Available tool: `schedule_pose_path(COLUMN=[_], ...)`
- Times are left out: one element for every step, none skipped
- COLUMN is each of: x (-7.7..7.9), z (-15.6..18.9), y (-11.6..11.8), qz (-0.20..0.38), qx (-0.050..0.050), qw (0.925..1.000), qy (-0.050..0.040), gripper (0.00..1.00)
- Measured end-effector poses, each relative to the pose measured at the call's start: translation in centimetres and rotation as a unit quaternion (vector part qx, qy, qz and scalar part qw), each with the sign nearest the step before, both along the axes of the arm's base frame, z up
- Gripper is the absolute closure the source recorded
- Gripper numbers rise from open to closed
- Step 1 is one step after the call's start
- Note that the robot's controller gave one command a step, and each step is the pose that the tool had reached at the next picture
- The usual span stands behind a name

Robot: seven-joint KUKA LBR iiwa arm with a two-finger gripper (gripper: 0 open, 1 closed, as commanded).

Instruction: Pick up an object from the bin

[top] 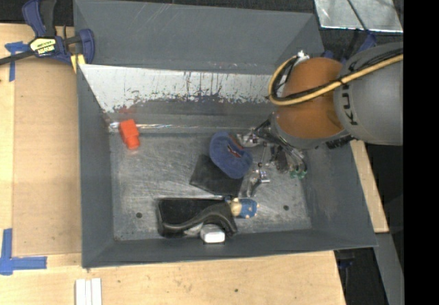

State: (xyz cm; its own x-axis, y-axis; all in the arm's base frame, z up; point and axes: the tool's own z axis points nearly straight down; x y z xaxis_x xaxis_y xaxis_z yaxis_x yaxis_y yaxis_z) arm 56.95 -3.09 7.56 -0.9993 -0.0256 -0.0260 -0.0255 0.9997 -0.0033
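You have the blue cap (226, 154) mid-bin, lying on a black pad (204, 177), with the gripper (256, 179) at its right edge (wide or narrow, you cannot tell), a small blue-and-yellow toy (245, 208) just in front and an orange block (129, 134) well apart at the left.

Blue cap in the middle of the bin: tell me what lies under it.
A flat black pad sticks out from under the blue cap at its lower-left edge. How far the pad runs beneath the cap is covered.
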Motion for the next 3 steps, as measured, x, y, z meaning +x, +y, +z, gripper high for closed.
schedule_pose_path(x=[-4.9,-6.7,-7.0], z=[0.3,0.4,0.5], y=[0.4,6.0,11.7], qz=[0.078,0.251,0.23], qx=[-0.002,-0.009,-0.007], qw=[0.9969,0.9679,0.973], qy=[-0.0072,-0.0133,-0.0146], gripper=[0.0,0.0,0.0])
